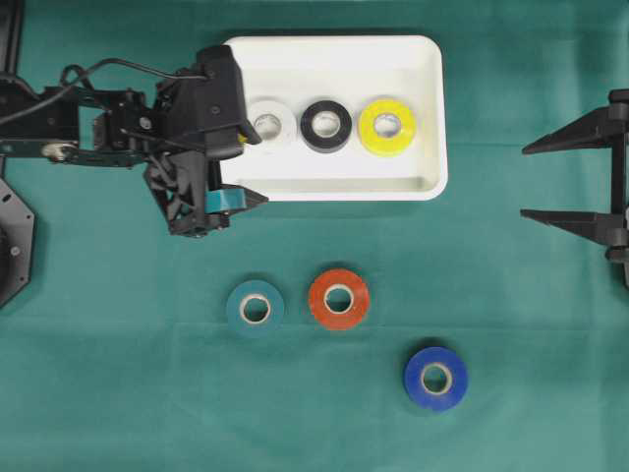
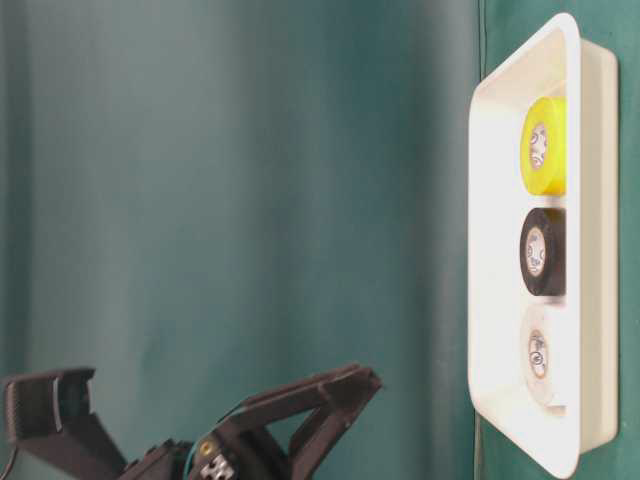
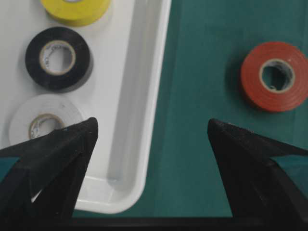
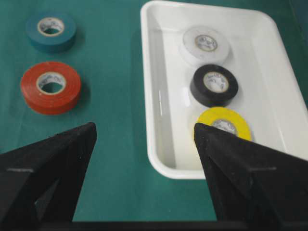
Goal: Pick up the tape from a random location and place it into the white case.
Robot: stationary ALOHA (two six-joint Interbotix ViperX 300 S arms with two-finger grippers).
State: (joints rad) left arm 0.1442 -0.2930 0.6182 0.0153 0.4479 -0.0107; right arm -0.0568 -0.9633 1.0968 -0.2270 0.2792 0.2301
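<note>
Currently the left pincer (image 1: 241, 167), spread apart and empty, is high above the white case's (image 1: 432, 118) left end.

Left hand (image 3: 151, 132) spread wide, empty, high above white case's left end. White (image 3: 41, 120), black (image 3: 57, 57), yellow tape (image 3: 77, 9) inside; red tape (image 3: 274, 76) on counter (image 3: 202, 96).

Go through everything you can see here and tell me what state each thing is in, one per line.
white case: on the cloth, holds three rolls
white tape: flat in case
black tape: flat in case
yellow tape: flat in case
teal tape: on cloth
red tape: on cloth
blue tape: on cloth
left gripper: open, empty
right gripper: open, empty
</note>
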